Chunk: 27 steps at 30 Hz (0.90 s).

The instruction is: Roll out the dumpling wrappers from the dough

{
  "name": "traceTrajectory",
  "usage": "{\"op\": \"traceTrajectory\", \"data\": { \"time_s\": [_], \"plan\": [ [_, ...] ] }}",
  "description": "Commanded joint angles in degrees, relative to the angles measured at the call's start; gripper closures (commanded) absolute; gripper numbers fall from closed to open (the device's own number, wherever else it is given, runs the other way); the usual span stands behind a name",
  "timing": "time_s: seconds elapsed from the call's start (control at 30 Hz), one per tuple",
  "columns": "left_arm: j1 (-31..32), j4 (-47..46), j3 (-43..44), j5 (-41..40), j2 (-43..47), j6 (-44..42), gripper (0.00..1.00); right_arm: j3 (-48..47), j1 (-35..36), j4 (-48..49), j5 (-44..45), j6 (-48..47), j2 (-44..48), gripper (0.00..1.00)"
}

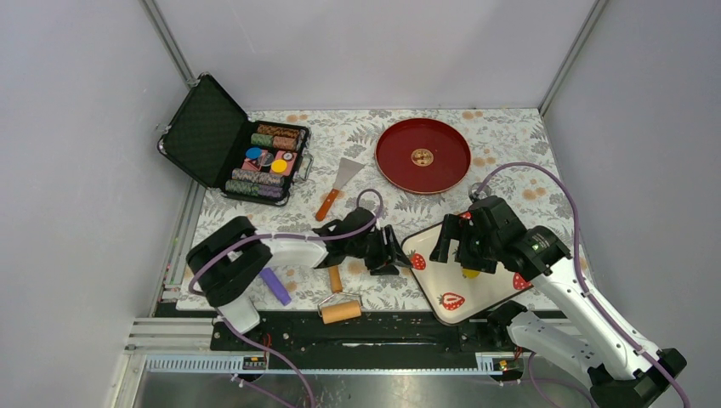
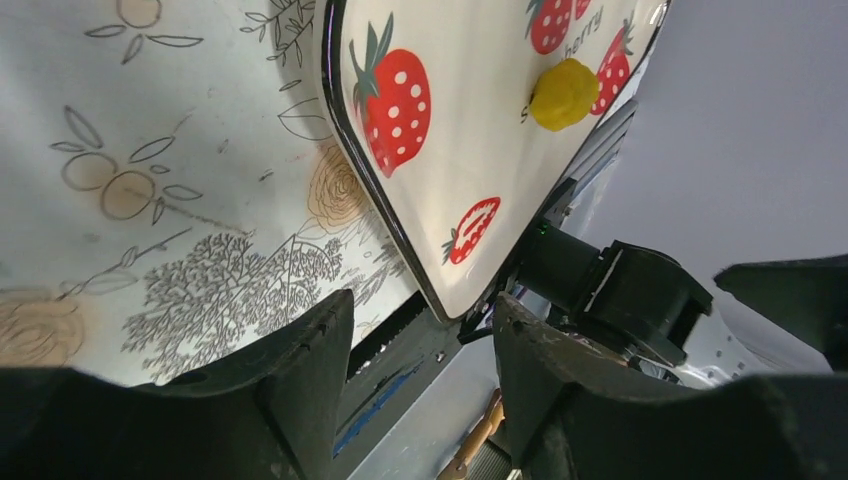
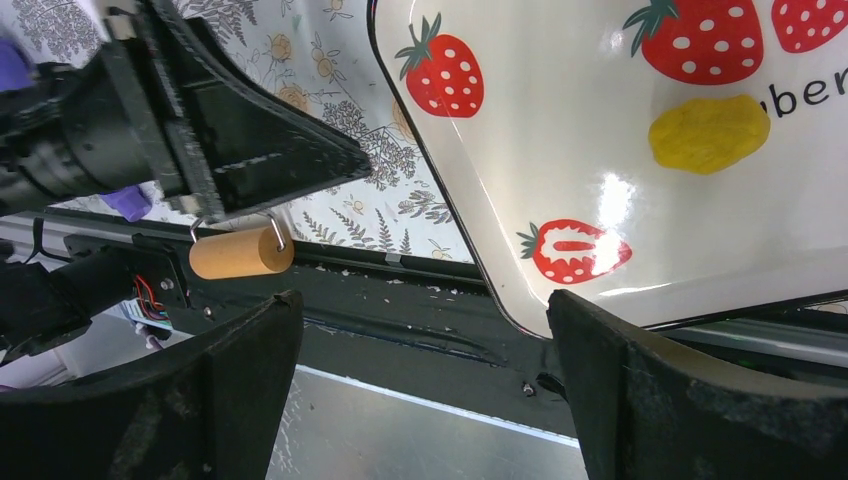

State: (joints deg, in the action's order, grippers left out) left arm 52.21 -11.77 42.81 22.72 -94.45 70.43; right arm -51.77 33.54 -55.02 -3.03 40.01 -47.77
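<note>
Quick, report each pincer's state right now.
Left pincer: open, holding nothing.
Right pincer: wide open, holding nothing, above the strawberry tray.

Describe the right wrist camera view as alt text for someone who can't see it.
A flattened lump of yellow dough lies untouched on a white strawberry-print tray. The right gripper hangs open and empty in the foreground. At left, a small wooden roller lies near the edge of the floral tablecloth, below the black left arm.
</note>
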Motion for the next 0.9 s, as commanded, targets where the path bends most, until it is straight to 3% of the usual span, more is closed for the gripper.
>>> {"op": "traceTrajectory", "data": {
  "time_s": [0.0,0.27,0.4,0.53,0.87],
  "plan": [
    [2.1,-5.6,2.1,-0.8,-3.8,3.3,0.49,-0.4,-0.4,-0.3,-1.1,0.7,0.7,0.0],
    [5.1,-9.4,3.0,-2.6,-7.9,6.6,0.52,-0.6,-0.3,-0.2,-1.2,0.6,0.5,0.01],
    [5.7,-7.3,4.1,-4.1,-9.6,8.0,0.65,-0.5,-0.3,0.0,-1.4,0.6,0.5,0.0],
    [6.1,-3.6,3.5,-7.4,-9.2,9.9,0.65,-0.7,-0.4,0.2,-1.5,0.6,0.5,0.01],
    [6.2,-7.7,4.1,-6.9,-13.6,13.4,0.68,-1.1,-0.3,0.4,-1.7,0.5,0.2,0.0]
  ]
}}
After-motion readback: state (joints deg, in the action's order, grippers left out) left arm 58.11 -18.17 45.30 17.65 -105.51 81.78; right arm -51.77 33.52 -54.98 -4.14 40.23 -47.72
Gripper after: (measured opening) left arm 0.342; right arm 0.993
